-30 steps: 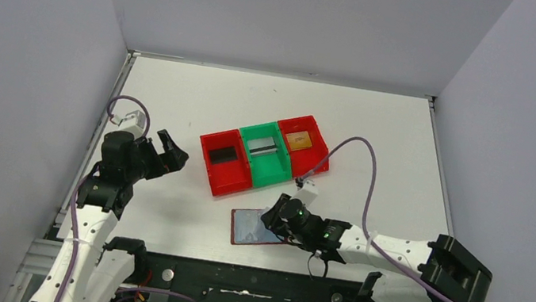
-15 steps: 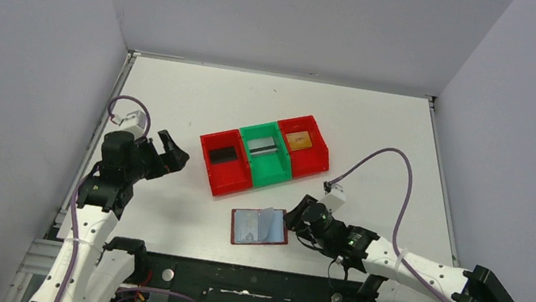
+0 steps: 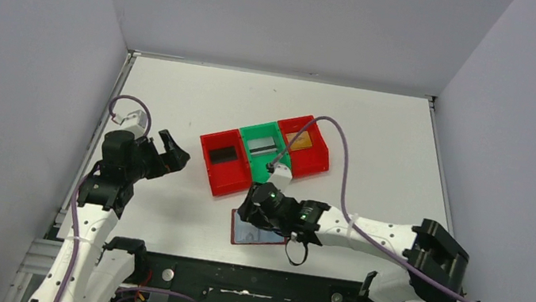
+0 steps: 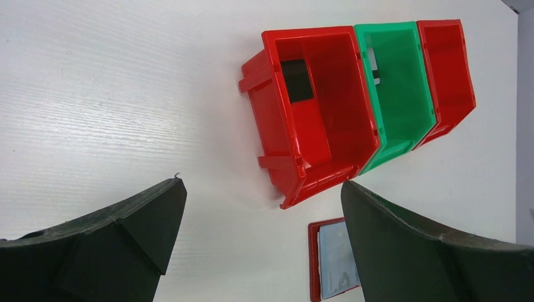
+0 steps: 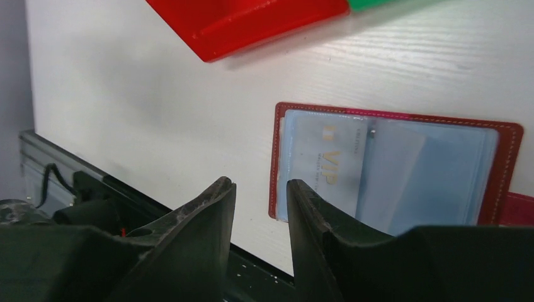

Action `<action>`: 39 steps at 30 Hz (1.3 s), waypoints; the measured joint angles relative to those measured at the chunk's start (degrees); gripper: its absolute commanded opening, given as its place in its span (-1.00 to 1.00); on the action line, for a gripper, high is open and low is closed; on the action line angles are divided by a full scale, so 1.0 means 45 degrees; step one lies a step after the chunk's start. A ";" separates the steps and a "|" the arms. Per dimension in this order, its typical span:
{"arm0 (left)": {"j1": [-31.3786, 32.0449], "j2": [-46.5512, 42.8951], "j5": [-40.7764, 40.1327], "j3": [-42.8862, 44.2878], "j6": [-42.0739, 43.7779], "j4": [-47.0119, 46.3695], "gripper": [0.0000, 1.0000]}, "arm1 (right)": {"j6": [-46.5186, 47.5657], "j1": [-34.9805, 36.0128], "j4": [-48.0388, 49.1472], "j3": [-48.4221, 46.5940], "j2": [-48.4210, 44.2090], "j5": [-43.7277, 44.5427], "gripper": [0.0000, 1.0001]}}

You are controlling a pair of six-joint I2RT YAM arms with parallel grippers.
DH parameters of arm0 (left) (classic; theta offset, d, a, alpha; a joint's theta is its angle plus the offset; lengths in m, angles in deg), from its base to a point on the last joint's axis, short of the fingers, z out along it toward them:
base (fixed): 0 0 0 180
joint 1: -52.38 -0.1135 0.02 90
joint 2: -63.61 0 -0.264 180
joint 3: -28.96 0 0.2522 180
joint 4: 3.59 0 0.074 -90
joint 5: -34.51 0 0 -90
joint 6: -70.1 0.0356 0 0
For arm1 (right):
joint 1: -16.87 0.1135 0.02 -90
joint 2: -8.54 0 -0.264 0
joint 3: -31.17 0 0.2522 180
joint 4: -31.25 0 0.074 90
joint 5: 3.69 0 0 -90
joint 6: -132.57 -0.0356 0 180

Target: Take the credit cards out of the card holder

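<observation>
The holder (image 5: 511, 168) lies open and flat on the table (image 3: 379, 136), close to the near edge and a little in front of the row of bins. In its left clear pocket one pale card (image 5: 327, 167) with gold "VIP" letters shows through the film. The right pocket looks empty, though the film is cloudy and I cannot be sure.

The right gripper (image 5: 260, 192) hangs low over the holder's left edge. Its fingers are only slightly apart, with bare table seen in the narrow gap, and they pinch nothing. The left gripper (image 4: 262, 184) is well away at the left side, fingers widely spread and empty, and looks toward the red bin (image 4: 340, 94), where a black card (image 4: 296, 80) lies on the floor.

I judge the card to be thin, stiff, very light and smooth, so the pads may slip on it. The pocket film is soft and will probably cling to it. The holder is also light and lies loose, so it may slide or rise together with the card when pulled. The best place to hold is the short strip of card at the pocket's mouth, pulling flat along the pocket. On which side the mouth opens I cannot tell. Pressing the red border down with the other gripper would help
</observation>
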 measured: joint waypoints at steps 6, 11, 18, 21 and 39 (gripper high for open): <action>-0.0078 -0.0049 0.0005 -0.0049 0.0005 0.0000 0.95 | -0.0253 0.0180 -0.2055 -0.0709 0.1889 0.0223 -0.29; -0.0097 -0.0078 0.0049 -0.0117 0.0010 -0.0010 0.95 | -0.0291 -0.0772 -0.3706 -0.0029 0.1739 0.0680 -0.27; -0.0228 -0.0126 0.0092 -0.0121 0.0015 -0.0015 0.95 | -0.0194 -0.0894 -0.4551 -0.0316 0.1258 0.1166 -0.23; -0.0262 -0.0141 0.0102 -0.0126 0.0019 -0.0019 0.95 | -0.0146 -0.0248 -0.4449 -0.1209 0.1297 0.1292 -0.21; -0.0398 -0.0165 0.0136 -0.0126 0.0024 -0.0015 0.95 | 0.0287 0.0986 -0.4371 -0.3716 0.5139 0.1331 0.07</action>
